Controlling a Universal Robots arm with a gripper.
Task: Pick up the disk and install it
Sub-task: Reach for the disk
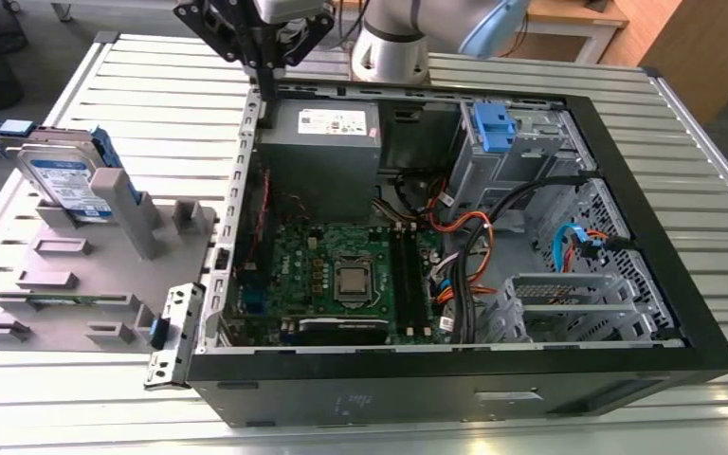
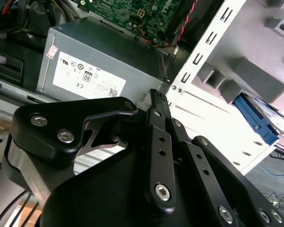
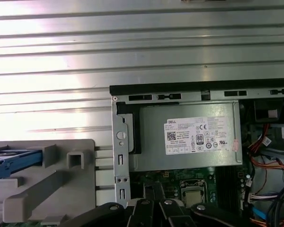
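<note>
**Item:** disk (image 1: 63, 185), a flat rectangular silver-metal hard drive with a white label and blue band, clipped in a blue plastic bracket.

**Location:** propped on edge in a slot of the grey moulded holder plate (image 1: 73, 284). The plate lies on the slatted metal table (image 1: 149, 85) at the exterior view's left, beside the open black computer case (image 1: 465, 389) but apart from it. The disk is not yet taken up.

**Tool:** black two-finger gripper (image 1: 263, 83). It hangs above the case's rear corner, just beside the grey power-supply box with the white sticker (image 1: 319, 142) (not the task's thing). Its fingers are drawn together with nothing between them. It is well apart from the disk.

**Handling, as judged:**
- Rigid, and dense for its size.
- The bare metal faces are probably slick under the pads.
- Sensitive to knocks, so it should not be dropped or jarred.
- The plastic bracket likely gives a little under pressure.

**Hold, as judged:** across the exposed upper part that stands free of the slot, pinching the two broad faces or the bracket's side rails. Pressing on the circuit side is best avoided.
</note>
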